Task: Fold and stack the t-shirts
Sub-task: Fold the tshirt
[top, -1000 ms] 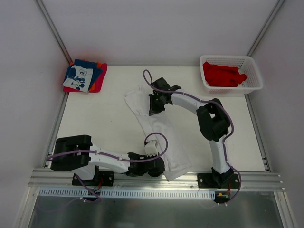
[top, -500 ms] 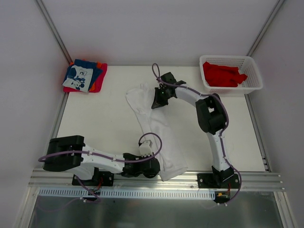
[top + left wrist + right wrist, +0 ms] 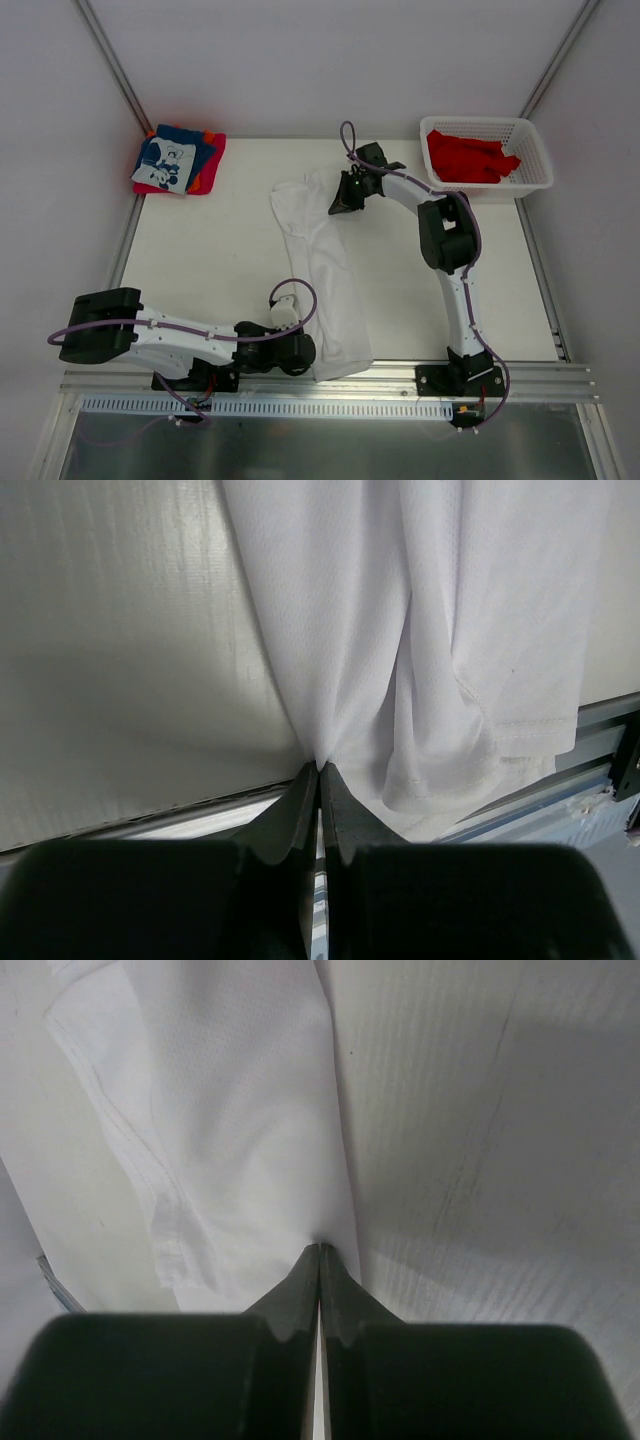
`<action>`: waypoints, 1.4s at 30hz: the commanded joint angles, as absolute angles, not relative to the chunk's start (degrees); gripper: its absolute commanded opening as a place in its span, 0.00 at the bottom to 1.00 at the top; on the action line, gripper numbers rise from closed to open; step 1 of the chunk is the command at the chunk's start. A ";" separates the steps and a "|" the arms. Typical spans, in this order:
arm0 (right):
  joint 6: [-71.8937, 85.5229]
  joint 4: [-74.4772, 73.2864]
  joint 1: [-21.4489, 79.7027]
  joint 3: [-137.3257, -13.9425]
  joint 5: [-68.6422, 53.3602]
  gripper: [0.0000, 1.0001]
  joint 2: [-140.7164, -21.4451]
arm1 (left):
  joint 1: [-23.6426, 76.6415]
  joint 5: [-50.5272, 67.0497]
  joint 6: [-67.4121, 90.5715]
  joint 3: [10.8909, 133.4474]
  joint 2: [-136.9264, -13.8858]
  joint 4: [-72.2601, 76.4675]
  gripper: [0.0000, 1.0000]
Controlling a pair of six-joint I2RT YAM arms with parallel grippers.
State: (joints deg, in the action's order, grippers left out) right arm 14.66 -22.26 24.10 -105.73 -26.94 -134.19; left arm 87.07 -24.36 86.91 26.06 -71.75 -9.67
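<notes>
Both ends of the white t-shirt (image 3: 322,262) are pinched, one by each of my arms; it lies as a long narrow band down the middle of the table (image 3: 210,260), from the far centre to the near edge. My left gripper (image 3: 320,770) has its jaws pressed together on a pinch of cloth at the hem end, by the front rail; folds fan out from the pinch, and the hem just beside it reaches over the table edge. My right gripper (image 3: 320,1250) is likewise clamped on a pinch at the far end, next to a stitched seam: sleeve or collar, I cannot tell. Reason for the two end grips, as I judge it: holding opposite ends lets me tension the cloth and lay it straight before folding. The shirt is bunched lengthwise, not flat, so spreading is not yet done. The folded t-shirts (image 3: 178,162), blue with white print over red and orange, sit stacked at the far left corner, well apart; I take that as this shirt's destination. The red t-shirts (image 3: 465,158) lie in the basket (image 3: 540,172) at far right
</notes>
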 commanded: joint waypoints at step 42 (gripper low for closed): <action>19.52 -29.44 11.87 -128.41 -22.42 0.98 -142.74 | 88.15 -29.35 75.24 31.38 -66.62 -27.59 0.00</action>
